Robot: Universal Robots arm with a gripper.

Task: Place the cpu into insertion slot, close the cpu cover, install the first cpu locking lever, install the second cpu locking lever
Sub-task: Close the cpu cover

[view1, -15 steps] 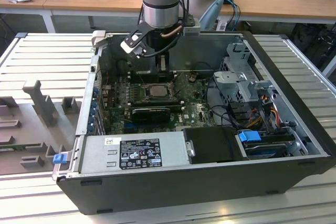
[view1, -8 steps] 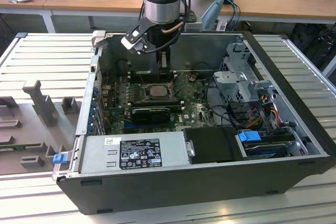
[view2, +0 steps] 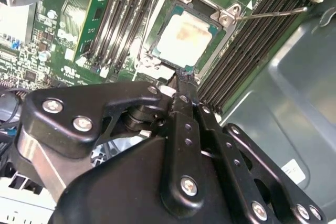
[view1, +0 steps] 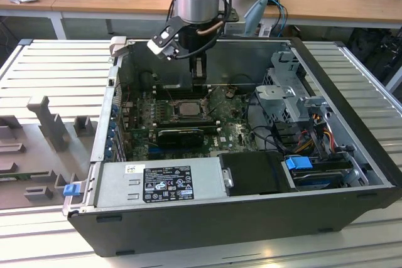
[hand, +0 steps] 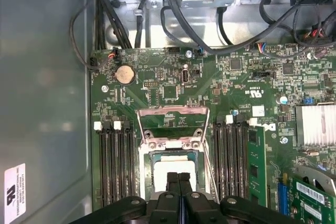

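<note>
- Your pincer (hand: 178, 177) is pinched shut with nothing in it. Its tips are right above the chip (hand: 157, 176), but you can't tell if they touch.
- The chip sits flat in the socket (hand: 146, 167).
- The cover (hand: 173, 121) is flipped up and open on the coin battery (hand: 125, 74) side.
- In the second wrist view, a thin lever (view2: 273, 12) sticks out over the memory slots (view2: 241, 61).
- The exterior view has your arm reaching down into the open case (view1: 251, 224) on the slatted counter (view1: 38, 67).
</note>
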